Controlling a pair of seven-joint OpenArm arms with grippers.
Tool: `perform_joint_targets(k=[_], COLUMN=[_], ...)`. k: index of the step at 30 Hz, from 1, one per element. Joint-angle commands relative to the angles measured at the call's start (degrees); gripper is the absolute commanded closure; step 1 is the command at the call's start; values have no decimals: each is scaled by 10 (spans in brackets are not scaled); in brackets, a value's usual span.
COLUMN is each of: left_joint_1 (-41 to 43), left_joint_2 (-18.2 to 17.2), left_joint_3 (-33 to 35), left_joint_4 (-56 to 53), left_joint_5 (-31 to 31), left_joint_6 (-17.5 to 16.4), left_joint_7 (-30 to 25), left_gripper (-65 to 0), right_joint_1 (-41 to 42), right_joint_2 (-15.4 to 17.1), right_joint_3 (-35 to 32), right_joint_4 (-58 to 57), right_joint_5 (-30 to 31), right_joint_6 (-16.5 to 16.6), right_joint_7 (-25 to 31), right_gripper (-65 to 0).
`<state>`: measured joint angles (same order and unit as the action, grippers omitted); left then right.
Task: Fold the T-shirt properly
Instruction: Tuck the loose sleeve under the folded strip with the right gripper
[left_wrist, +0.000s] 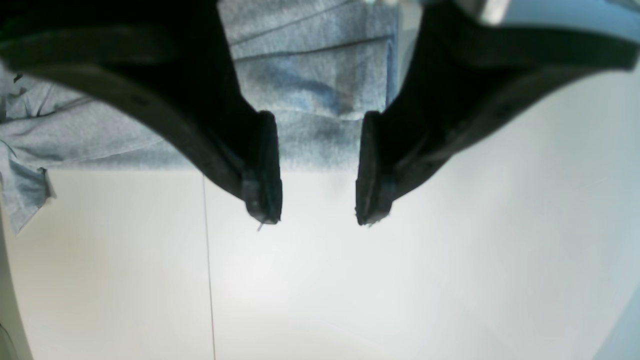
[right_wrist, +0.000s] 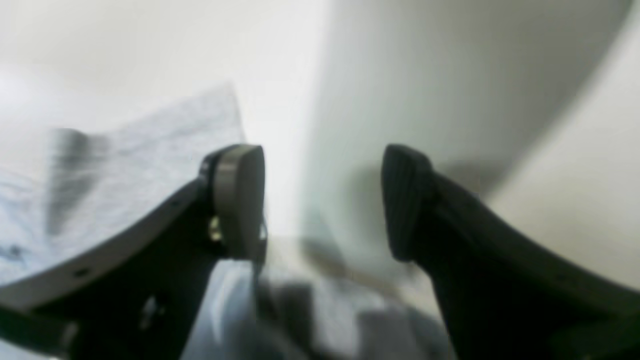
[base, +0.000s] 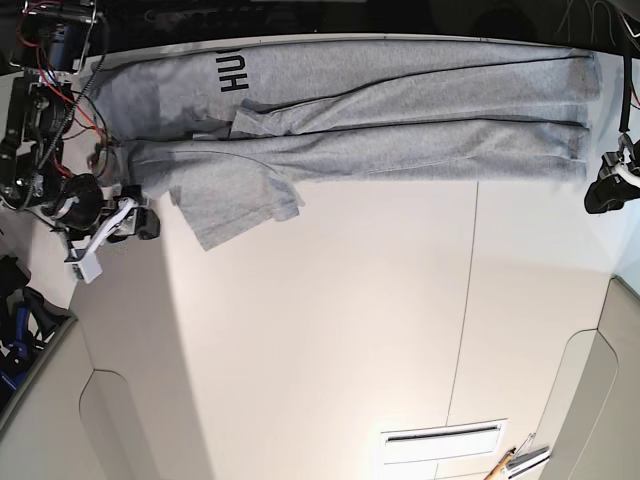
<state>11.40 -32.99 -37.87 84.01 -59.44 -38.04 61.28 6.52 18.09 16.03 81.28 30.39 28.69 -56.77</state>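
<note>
The left gripper (left_wrist: 318, 170) has its jaws apart with nothing between them, hanging just off one end of the T-shirt (base: 380, 125), near that corner of the tabletop (base: 330, 330). The right gripper (right_wrist: 322, 200) also stands spread and empty beside the shirt's other end. The grey T-shirt lies folded lengthwise in a long band along the tabletop's far edge, black lettering partly showing and one sleeve splayed out toward the middle.

One T-shirt (base: 380, 130) lies along the top of the base view on one white bench (base: 320, 330). Two robot hands show: the left hand (base: 607, 190) at the right edge, the right hand (base: 135, 222) at the left edge.
</note>
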Motion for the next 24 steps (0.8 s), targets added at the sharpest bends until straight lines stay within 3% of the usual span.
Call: perform_joint_targets(k=[1, 5, 9, 10, 12, 13, 17, 24], left_joint_1=[-6, -6, -6, -6, -6, -6, -6, -6], left_joint_2=[-14, -11, -5, -2, 5, 8, 14, 16], left_joint_3=[-5, -5, -5, -5, -5, -5, -5, -5], left_joint_4=[9, 8, 8, 8, 8, 8, 8, 8], left_joint_5=[-11, -10, -9, -9, -9, -9, -9, -9], left_joint_6=[-8, -8, -8, -8, -8, -8, -8, -8], left_joint_7=[-11, -10, -10, -11, -10, -10, -10, -10], left_gripper=[-276, -276, -276, -276, -276, -276, -276, -276], right_joint_1=[19, 49, 52, 54, 57, 57, 52, -11], right_joint_2=[8, -11, -47, -53, -62, -64, -65, -65], right_joint_3=[-15, -76, -110, -115, -118, -117, -109, -105], right_joint_4=[-20, -103, -108, -108, -104, -99, -43, 169], right_joint_5=[7, 7, 6, 6, 5, 5, 14, 23], right_joint_6=[1, 1, 1, 1, 1, 0, 1, 2], right_joint_7=[17, 19, 9, 2, -12, -19, -47, -97], right_gripper=[-368, -368, -346, -289, -67, 0, 0, 0])
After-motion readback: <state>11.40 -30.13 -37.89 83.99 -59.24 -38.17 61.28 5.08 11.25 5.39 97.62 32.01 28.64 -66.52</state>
